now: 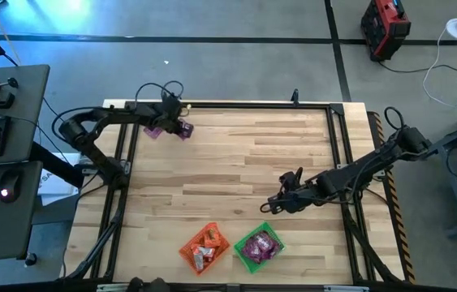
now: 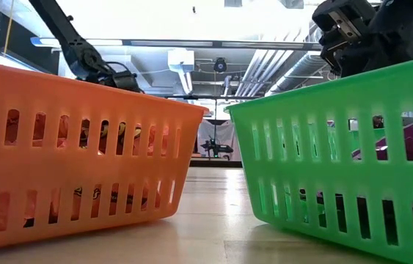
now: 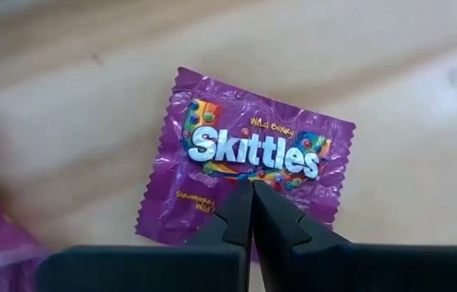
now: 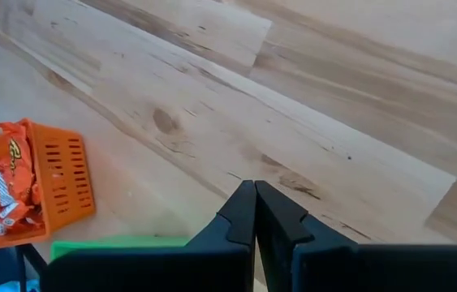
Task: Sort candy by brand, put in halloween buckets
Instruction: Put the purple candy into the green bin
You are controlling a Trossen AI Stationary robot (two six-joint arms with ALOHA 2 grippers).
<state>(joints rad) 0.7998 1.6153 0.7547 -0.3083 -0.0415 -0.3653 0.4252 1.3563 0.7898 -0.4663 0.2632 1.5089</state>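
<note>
Two slotted buckets fill the low view: the orange bucket (image 2: 74,147) at left and the green bucket (image 2: 345,154) at right, standing just apart on the wooden table (image 1: 236,162). From above they sit side by side at the bottom centre of the frame, orange-red packets (image 1: 204,247) heaped in the orange one and purple packets (image 1: 259,246) in the green one.

At the upper left of the high view, the left gripper (image 1: 173,118) hangs over two remaining purple candies (image 1: 156,130) near the table's far edge. Its wrist camera shows the fingers pressed together, tips directly above a purple Skittles packet (image 3: 244,178) (Wild Berry, by the label) lying flat on the wood; whether they touch it I cannot tell.

Right of centre, the right gripper (image 1: 272,203) hovers above bare table near the green bucket, clenched shut and empty.
</note>
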